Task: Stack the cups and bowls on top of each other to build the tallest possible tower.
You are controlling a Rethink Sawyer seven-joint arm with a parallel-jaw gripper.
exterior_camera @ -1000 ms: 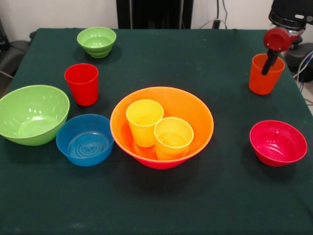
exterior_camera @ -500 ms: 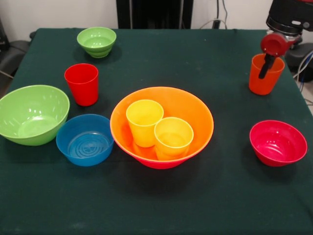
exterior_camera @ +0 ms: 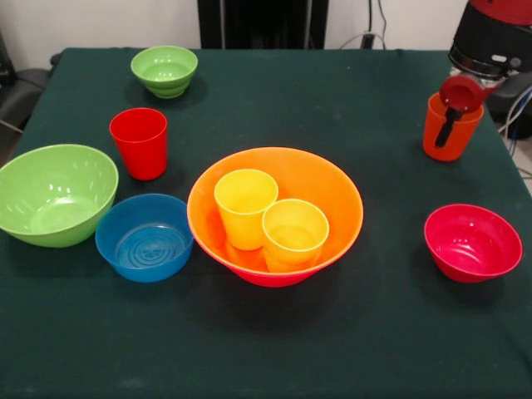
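My hand (exterior_camera: 449,125) hangs at the orange cup (exterior_camera: 450,127), upper right; whether it's clamped, I can't tell.

Soft, even light is falling from above, and the dark green tablecloth (exterior_camera: 374,349) is staying rather dim. Small white glints are showing on the large green bowl (exterior_camera: 55,194) and the red bowl (exterior_camera: 472,242) (both glossy). Faint shadows are lying under the orange bowl (exterior_camera: 274,212). Everything is looking sharp.
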